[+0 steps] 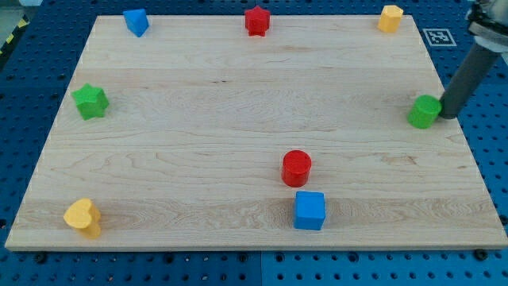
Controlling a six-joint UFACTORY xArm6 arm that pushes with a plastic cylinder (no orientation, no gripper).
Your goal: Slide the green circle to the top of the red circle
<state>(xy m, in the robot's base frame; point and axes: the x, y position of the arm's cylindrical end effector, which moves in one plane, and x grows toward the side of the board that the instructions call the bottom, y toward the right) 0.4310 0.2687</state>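
The green circle [425, 111] sits at the right edge of the wooden surface [198, 151], roughly halfway between the top and bottom edges. My tip [448, 116] rests just beside it on its right, touching or nearly touching its side; the exact contact is hard to judge. The dark rod slants up from there toward the view's top right corner and leaves the picture. There is no gripper on this arm, only the rod, so nothing is grasped.

The red circle [297, 168] stands well apart from the green one, lower on the surface and somewhat right of its middle. A blue cube [309, 210] lies just below it, near the bottom edge, close but not touching.

A green star [90, 102] sits near the left edge. A yellow heart-shaped block [83, 217] occupies the bottom left corner. Along the top edge are a blue block [136, 21] toward the left, a red star [256, 21] near the middle, and a yellow block [390, 17] near the top right corner.
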